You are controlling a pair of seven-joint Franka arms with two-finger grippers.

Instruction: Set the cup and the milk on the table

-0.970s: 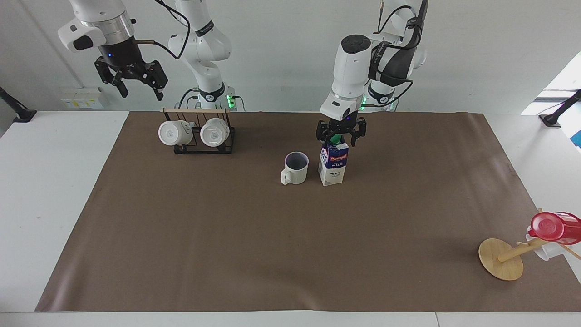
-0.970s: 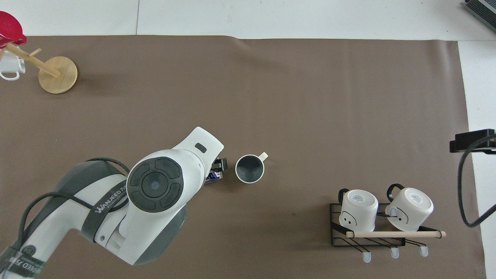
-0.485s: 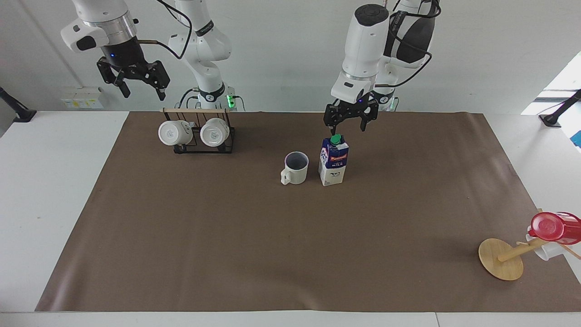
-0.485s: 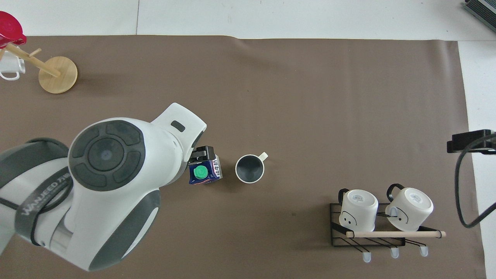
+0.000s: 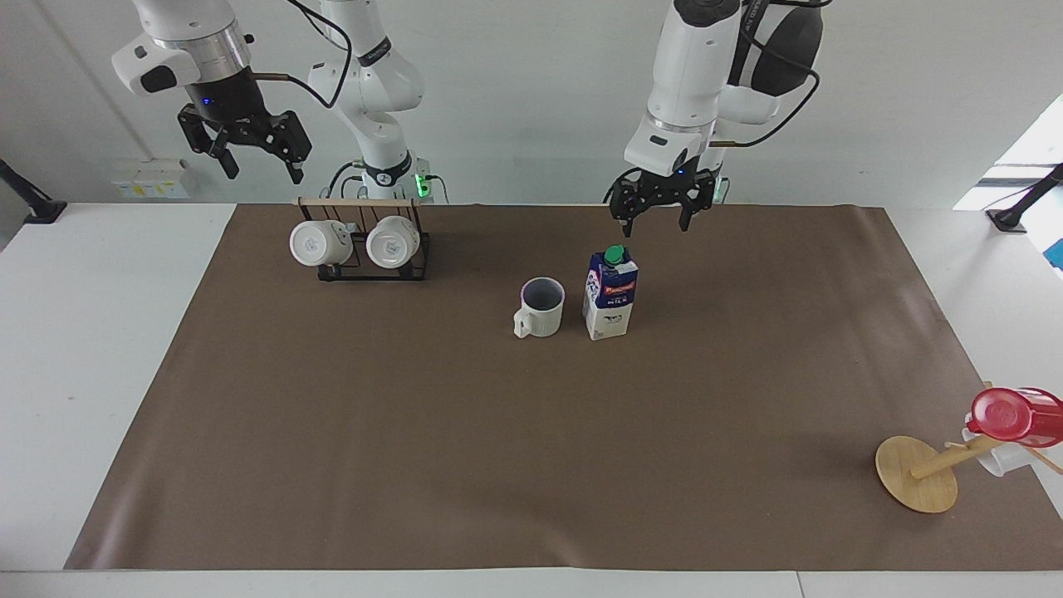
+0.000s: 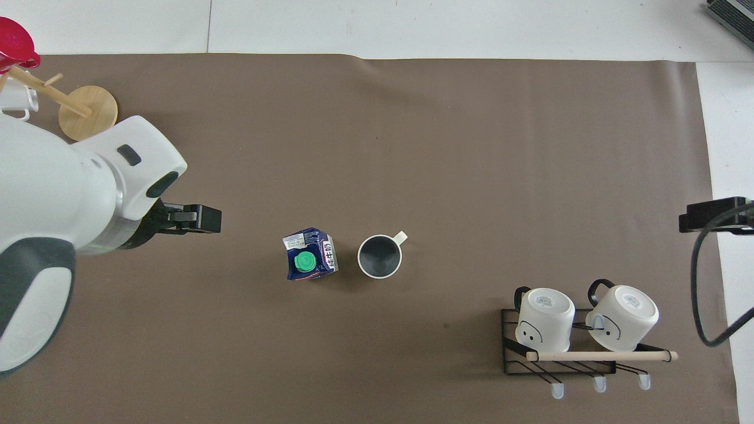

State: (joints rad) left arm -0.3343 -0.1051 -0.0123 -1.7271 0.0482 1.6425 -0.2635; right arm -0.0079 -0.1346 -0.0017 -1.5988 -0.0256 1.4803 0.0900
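Observation:
The cream-white cup [image 5: 540,308] [image 6: 380,256] stands upright on the brown paper of the table [image 5: 465,432] [image 6: 447,153], its handle pointing away from the robots. The dark-blue and white milk carton [image 5: 610,296] [image 6: 310,262] with a green cap stands upright beside the cup, toward the left arm's end. My left gripper [image 5: 659,223] [image 6: 200,218] is open and empty in the air, to the side of the carton and clear of it. My right gripper [image 5: 253,162] is open and empty, raised high near the mug rack; the right arm waits.
A black wire rack [image 5: 374,257] [image 6: 565,353] holds two white mugs near the robots at the right arm's end. A wooden mug tree [image 5: 918,473] [image 6: 85,112] with a red cup [image 5: 1009,415] stands at the left arm's end, far from the robots.
My left gripper has let go of the milk carton, risen off it and drawn back toward the left arm's end. The carton and cup stay put. The right arm barely moved.

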